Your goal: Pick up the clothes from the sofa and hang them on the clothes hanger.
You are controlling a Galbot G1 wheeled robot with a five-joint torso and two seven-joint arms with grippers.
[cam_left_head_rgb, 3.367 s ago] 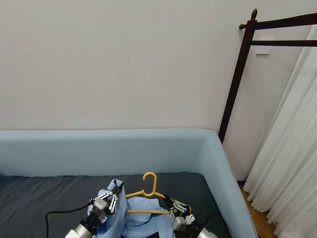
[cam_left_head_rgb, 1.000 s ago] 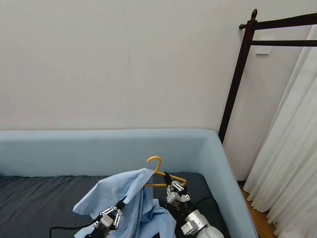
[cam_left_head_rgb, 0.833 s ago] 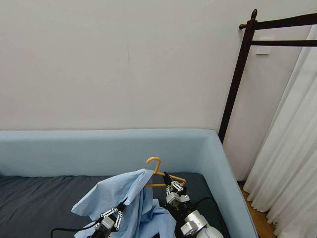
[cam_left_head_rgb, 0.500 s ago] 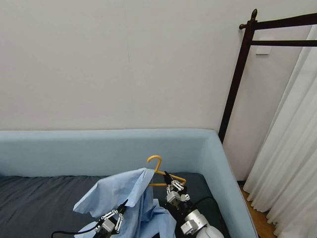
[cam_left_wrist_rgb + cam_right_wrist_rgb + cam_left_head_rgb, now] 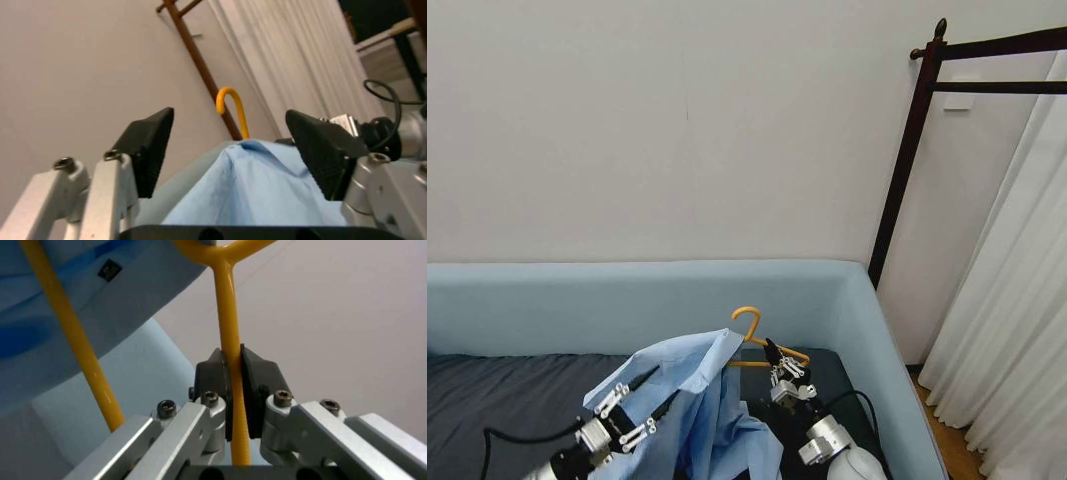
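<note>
A light blue shirt [image 5: 692,400] hangs from a yellow hanger [image 5: 752,335] above the sofa seat, low in the head view. My right gripper [image 5: 779,366] is shut on the hanger's arm just right of the shirt; the right wrist view shows its pads clamped on the yellow hanger [image 5: 229,347] with the shirt [image 5: 60,300] beside it. To the shirt's lower left, my left gripper [image 5: 632,400] is open and holds nothing. In the left wrist view its spread fingers [image 5: 150,145] frame the shirt [image 5: 250,195] and the hanger's hook [image 5: 231,107].
The light blue sofa [image 5: 647,300] has a dark seat cushion [image 5: 497,400]. A dark wooden clothes rack [image 5: 912,150] stands at the right behind the sofa's arm, with white curtains [image 5: 1017,330] beside it. A black cable [image 5: 507,435] trails from my left arm.
The left gripper has opened, moved left and risen, still at the shirt. The right gripper with hanger and shirt has shifted slightly right and up.
</note>
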